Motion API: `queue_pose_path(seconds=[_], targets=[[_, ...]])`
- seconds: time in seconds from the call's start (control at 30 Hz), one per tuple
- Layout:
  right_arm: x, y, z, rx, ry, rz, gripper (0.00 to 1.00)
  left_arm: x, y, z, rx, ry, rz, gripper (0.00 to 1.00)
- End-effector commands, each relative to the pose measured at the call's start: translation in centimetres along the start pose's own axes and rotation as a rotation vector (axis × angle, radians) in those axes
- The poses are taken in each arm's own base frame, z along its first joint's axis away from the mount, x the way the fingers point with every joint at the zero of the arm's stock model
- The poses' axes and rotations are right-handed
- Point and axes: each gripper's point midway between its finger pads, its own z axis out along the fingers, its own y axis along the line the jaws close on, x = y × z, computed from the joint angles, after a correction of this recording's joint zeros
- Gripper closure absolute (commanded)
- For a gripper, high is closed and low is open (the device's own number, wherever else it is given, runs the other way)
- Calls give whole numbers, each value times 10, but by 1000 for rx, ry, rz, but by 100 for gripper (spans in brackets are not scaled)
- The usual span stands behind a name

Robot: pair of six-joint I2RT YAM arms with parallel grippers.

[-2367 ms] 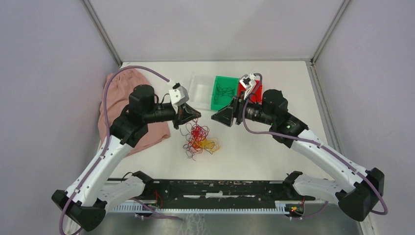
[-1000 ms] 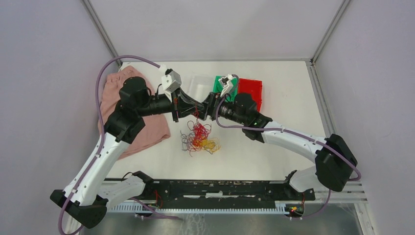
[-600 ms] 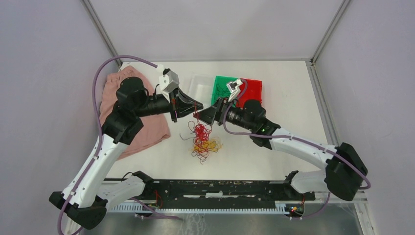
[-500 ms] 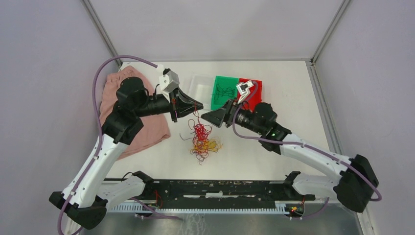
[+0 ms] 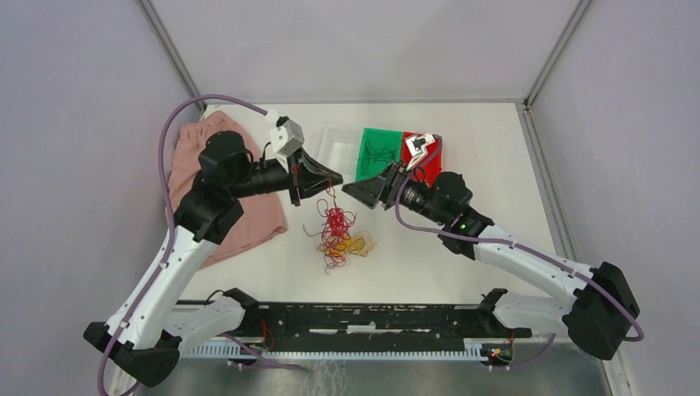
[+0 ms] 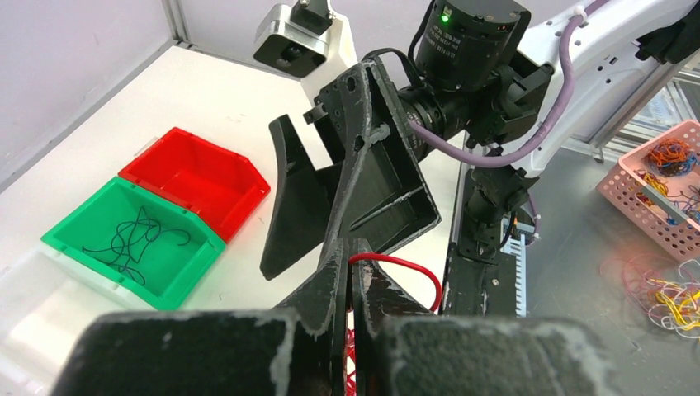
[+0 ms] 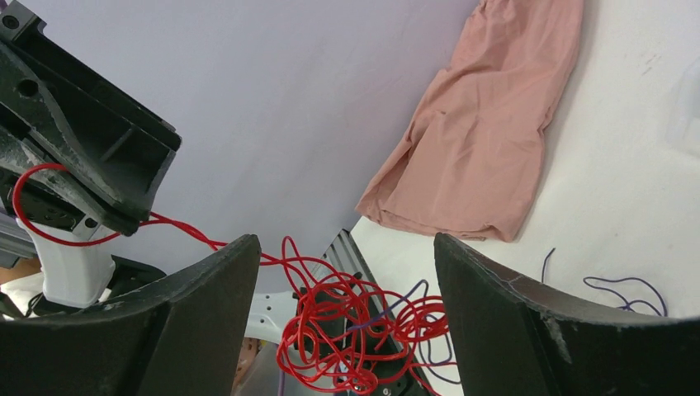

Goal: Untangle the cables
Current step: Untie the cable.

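left gripper stays clamped on a thin red wire; tangle of fine red and yellow cables hangs down to mid white tabletop. right gripper backs off, jaws apart, empty: nothing separated yet.

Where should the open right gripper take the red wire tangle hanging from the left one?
Probably the single red wire strand just below the shut left gripper, coming from the right: it hangs alone above the knotted red clump.

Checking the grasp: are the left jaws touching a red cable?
Touching. The left wrist view shows the left gripper shut on a red cable looping out between its jaws.
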Motion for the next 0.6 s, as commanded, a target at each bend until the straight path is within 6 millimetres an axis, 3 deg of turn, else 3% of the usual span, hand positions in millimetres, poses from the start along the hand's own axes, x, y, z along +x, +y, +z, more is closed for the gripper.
queue_pose_path(seconds=[0.0,0.3,0.57], targets=[[-29,50,9,-172,-75,-1,16,-12,-1,0,-7,-43,1,97],[-20,52,13,-193,-54,2,16,-7,3,2,-17,-35,5,97],[-9,56,34,-214,-11,6,17,-12,3,3,-18,-43,4,97]])
